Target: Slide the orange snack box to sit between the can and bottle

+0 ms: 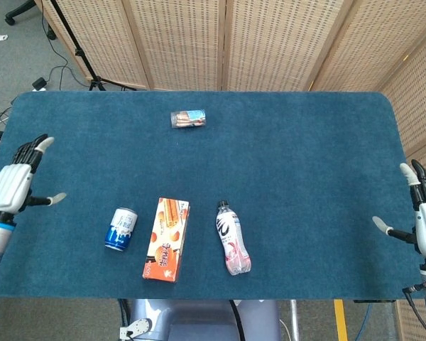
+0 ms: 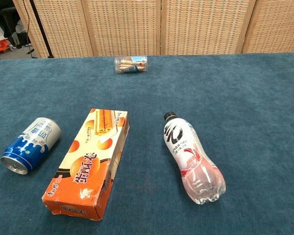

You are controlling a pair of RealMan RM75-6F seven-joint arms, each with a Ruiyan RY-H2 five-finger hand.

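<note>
On the blue table, the orange snack box lies flat between the can and the bottle. Both hands, left hand and right hand, hover at the table's edges, fingers spread, holding nothing.

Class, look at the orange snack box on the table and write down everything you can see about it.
The orange snack box is a long, flat carton that looks like cardboard, printed with round orange shapes, pictures of stick-like snacks at its far end and dark lettering. It lies flat on the blue table cloth, closed, its near end slightly crumpled, its long axis running away from the robot and tilted a little. It sits between the blue can and the bottle, touching neither. No hand touches it.
</note>
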